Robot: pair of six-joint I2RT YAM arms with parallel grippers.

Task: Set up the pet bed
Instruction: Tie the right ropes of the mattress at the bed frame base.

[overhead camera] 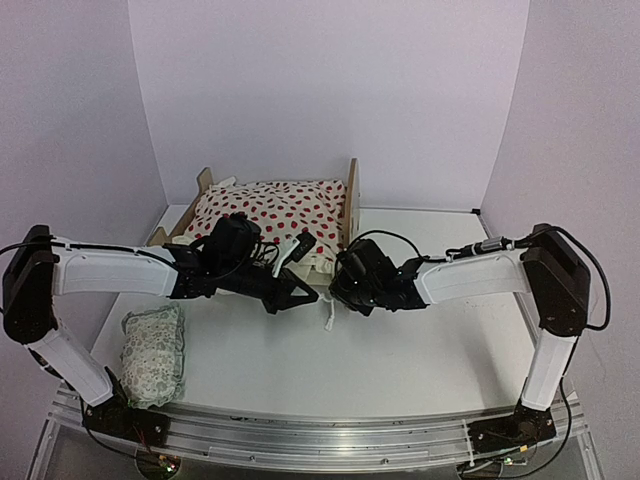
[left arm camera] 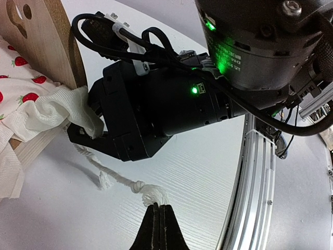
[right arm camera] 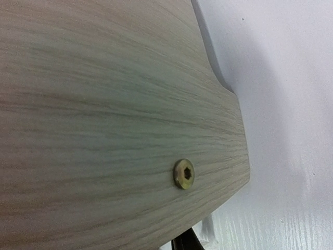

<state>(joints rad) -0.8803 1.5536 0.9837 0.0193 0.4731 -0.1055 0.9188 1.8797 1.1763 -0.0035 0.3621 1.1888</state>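
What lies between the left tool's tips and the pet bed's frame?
A knotted white cord, then the right tool at the frame; the left wrist view shows both.

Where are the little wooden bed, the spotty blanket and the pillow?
pet bed [overhead camera: 352,195]: top view, its tall wooden end board.
blanket [overhead camera: 275,210]: top view, its red-dotted middle.
pillow [overhead camera: 155,355]: top view, its centre.

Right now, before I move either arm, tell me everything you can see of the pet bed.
The pet bed is a small light plywood frame with visible grain, standing upright at the far middle of the table. The taller headboard, with cutout holes, is on the right; the lower footboard on the left. A brass hex bolt sits in one panel. A cream red-dotted blanket covers the top, hiding whatever lies under it. The right tool sits by the near headboard corner, against bunched blanket.
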